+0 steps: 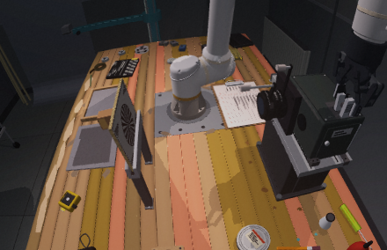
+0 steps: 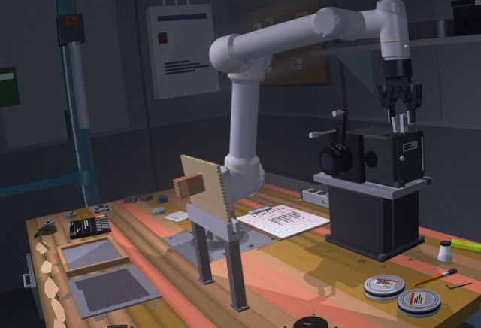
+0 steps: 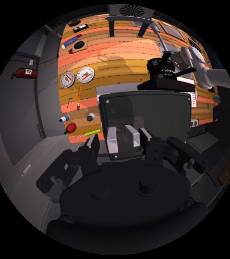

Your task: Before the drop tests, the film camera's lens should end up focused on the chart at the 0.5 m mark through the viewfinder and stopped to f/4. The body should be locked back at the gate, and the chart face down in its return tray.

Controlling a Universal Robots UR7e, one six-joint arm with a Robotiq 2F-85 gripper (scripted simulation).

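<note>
The lens point(image 1: 268, 104) point(image 2: 335, 159) point(image 3: 163, 68) is in plain view below its two lever handles at the front of the film camera. The dark green camera body point(image 1: 328, 116) point(image 2: 392, 156) point(image 3: 146, 118) sits on a grey plate atop a black pedestal at the table's right side. My gripper point(image 1: 345, 105) point(image 2: 400, 122) point(image 3: 125, 140) hangs open just above the rear of the body's top, holding nothing. The chart point(image 1: 125, 119) point(image 2: 206, 188) point(image 3: 131, 10) stands upright on a grey stand, its patterned face toward the lens. Two flat trays point(image 1: 94, 145) point(image 2: 110, 287) lie at the table's left edge.
The arm's base point(image 1: 189, 88) stands mid-table beside a clipboard point(image 1: 240, 103) point(image 2: 283, 221). Two film cans point(image 2: 402, 293) point(image 3: 77, 76), a small bottle point(image 2: 445, 250) and small tools lie by the pedestal. A clapper slate point(image 1: 122, 67) lies at the far left.
</note>
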